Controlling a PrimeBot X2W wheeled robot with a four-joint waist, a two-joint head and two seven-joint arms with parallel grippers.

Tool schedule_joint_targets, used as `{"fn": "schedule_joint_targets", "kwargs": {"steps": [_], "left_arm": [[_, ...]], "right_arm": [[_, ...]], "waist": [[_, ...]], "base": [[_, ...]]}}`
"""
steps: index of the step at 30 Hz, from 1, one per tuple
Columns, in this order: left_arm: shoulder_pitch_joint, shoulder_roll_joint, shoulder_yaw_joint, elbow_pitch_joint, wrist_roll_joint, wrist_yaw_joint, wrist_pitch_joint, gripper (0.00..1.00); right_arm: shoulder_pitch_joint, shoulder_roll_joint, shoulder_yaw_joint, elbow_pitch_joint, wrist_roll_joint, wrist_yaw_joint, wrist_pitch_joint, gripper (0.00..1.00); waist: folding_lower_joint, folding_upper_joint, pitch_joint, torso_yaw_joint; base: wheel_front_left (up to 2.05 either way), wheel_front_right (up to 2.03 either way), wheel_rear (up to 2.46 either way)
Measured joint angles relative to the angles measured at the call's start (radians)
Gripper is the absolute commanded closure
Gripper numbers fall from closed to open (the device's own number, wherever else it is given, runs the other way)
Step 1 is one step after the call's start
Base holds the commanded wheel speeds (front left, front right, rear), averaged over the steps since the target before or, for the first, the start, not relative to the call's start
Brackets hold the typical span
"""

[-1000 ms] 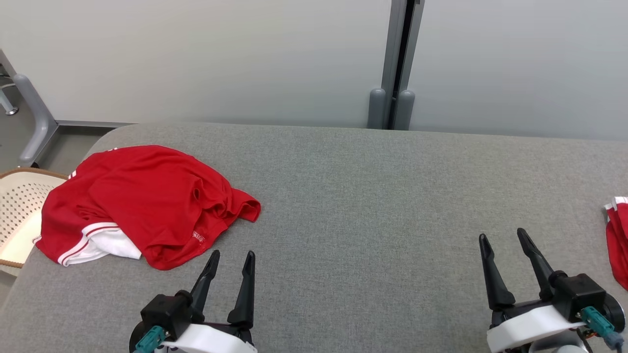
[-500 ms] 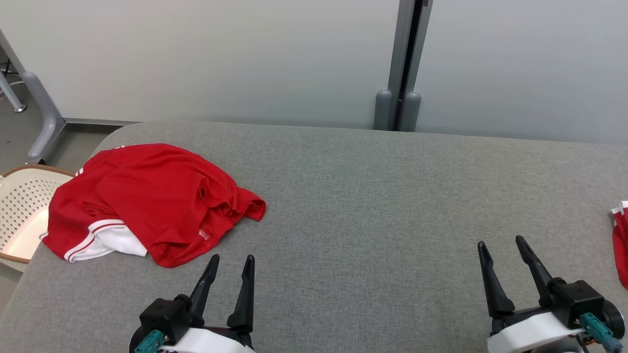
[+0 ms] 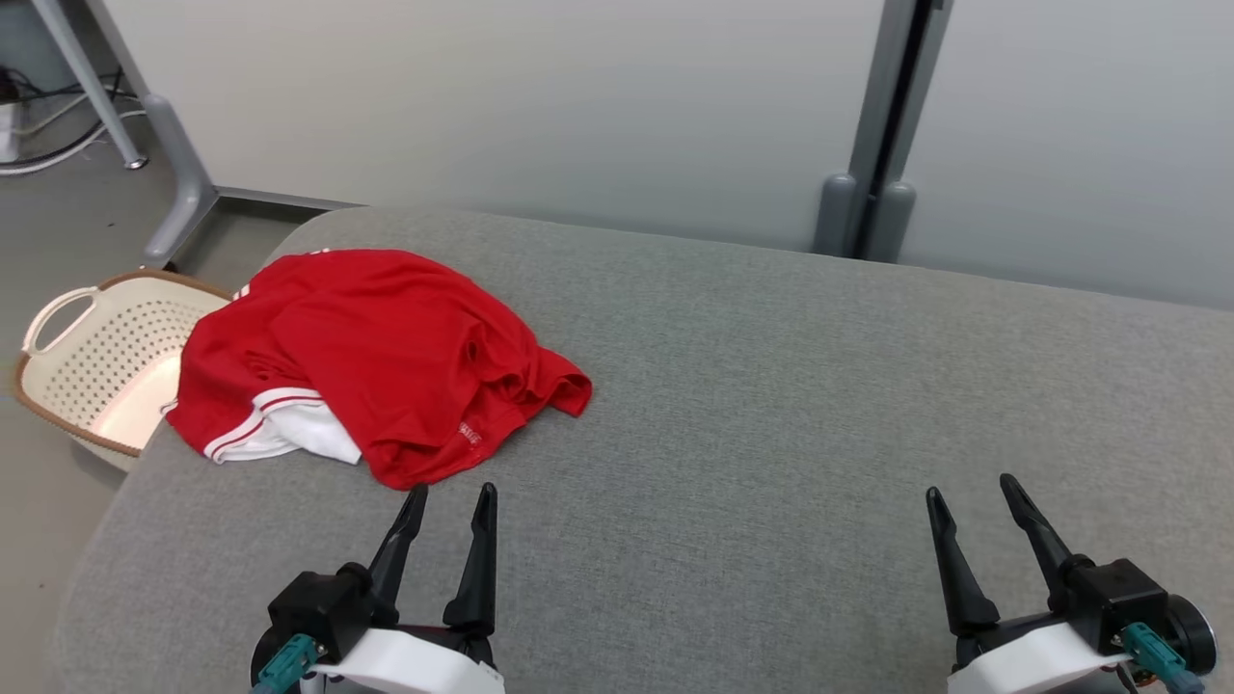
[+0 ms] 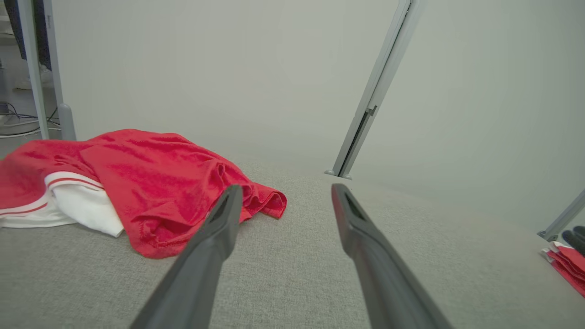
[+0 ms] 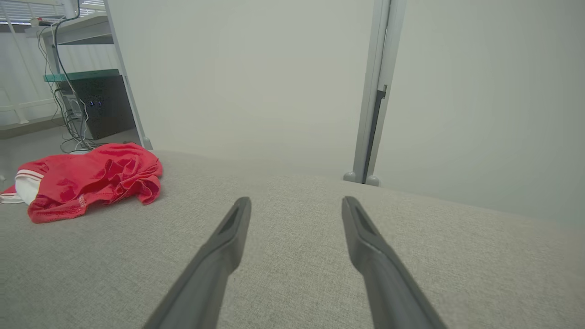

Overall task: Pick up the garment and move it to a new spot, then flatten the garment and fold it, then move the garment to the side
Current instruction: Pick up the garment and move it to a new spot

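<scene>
Garment point(image 3: 386, 347), red and crumpled, white hem print point(image 3: 469, 436) illegible

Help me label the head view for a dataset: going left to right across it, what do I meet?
laundry basket → red garment → grey partition post → right pincer. The left pincer lies within the garment's left-to-right span, so it is left out of the order.

Even soft light — faint shadows (wrist views distorted).
</scene>
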Motion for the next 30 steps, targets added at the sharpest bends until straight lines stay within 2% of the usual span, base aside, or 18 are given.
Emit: {"fn": "schedule_joint_targets", "kwargs": {"steps": [10, 15, 21, 30], "left_arm": [[0.008, 0.0, 0.042, -0.001, 0.02, 0.0, 0.0, 0.0], [0.026, 0.001, 0.075, -0.018, 0.025, 0.003, 0.0, 0.0], [0.035, 0.001, 0.103, -0.038, 0.023, 0.013, 0.0, 0.0], [0.045, 0.0, 0.115, -0.042, 0.023, 0.016, 0.0, 0.0]], "right_arm": [[-0.007, 0.007, 0.049, 0.018, 0.01, 0.0, 0.0, 0.0], [-0.037, 0.009, 0.094, 0.03, 0.015, 0.0, 0.0, 0.0], [-0.084, 0.001, 0.155, 0.066, 0.039, 0.0, 0.0, 0.0], [-0.103, -0.006, 0.162, 0.081, 0.053, 0.0, 0.0, 0.0]], "waist": [[0.0, 0.0, -0.005, 0.156], [0.0, 0.0, -0.004, 0.201], [0.0, 0.0, 0.015, 0.22], [0.0, 0.0, 0.017, 0.22]], "base": [[0.0, 0.0, 0.0], [0.0, 0.0, 0.0], [0.0, 0.0, 0.0], [0.0, 0.0, 0.0]]}}
